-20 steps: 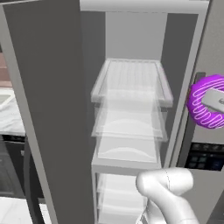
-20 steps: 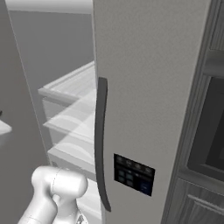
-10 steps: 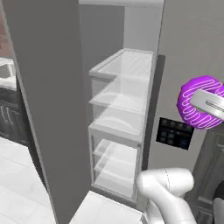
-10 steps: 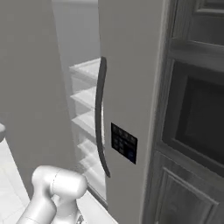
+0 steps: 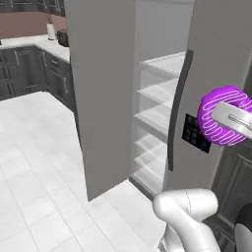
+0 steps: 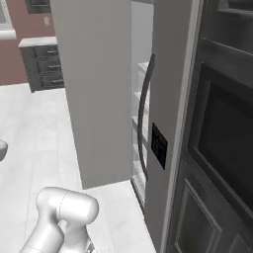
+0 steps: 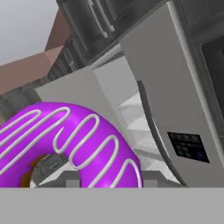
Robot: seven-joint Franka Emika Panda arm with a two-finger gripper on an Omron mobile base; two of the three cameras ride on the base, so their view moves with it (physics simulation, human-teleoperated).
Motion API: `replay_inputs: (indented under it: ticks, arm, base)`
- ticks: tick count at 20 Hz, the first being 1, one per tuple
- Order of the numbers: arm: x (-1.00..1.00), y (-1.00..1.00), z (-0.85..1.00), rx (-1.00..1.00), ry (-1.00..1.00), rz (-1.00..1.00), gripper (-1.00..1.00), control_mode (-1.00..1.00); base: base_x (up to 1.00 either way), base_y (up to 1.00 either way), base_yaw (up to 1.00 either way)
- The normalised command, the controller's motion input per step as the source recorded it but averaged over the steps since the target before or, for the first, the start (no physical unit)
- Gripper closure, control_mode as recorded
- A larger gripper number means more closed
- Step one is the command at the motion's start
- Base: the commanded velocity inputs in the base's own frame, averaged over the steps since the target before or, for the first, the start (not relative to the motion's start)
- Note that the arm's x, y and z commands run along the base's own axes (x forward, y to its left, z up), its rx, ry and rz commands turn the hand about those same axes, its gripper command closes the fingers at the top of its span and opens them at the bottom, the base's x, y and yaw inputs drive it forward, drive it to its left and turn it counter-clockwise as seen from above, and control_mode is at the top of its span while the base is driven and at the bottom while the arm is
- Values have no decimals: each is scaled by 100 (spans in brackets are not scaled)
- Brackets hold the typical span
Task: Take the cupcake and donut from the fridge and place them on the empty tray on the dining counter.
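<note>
I see my gripper clamped on the donut, carried in the air at about 3 o'clock of the left base view, in front of the fridge, whose left door stands open.

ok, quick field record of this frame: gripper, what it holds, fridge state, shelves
gripper: shut on the donut
donut: purple icing with white squiggles, held up in front of the fridge's closed right door, outside the fridge
fridge: left door swung open, right door closed
fridge handle: long, dark, on the closed door
control panel: dark, on the closed door beside the handle
shelves: translucent white, no food visible on the parts in sight
</note>
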Motion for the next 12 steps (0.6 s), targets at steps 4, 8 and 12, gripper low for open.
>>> replay_inputs:
  ticks: [4,8,12]
  arm:
    - [0,0,0,0,0,0,100,100]
    - [0,0,0,0,0,0,100,100]
    - [0,0,0,0,0,0,100,100]
  base:
    - [-71,-26,90]
    - [-79,-31,87]
    - [-100,-41,55]
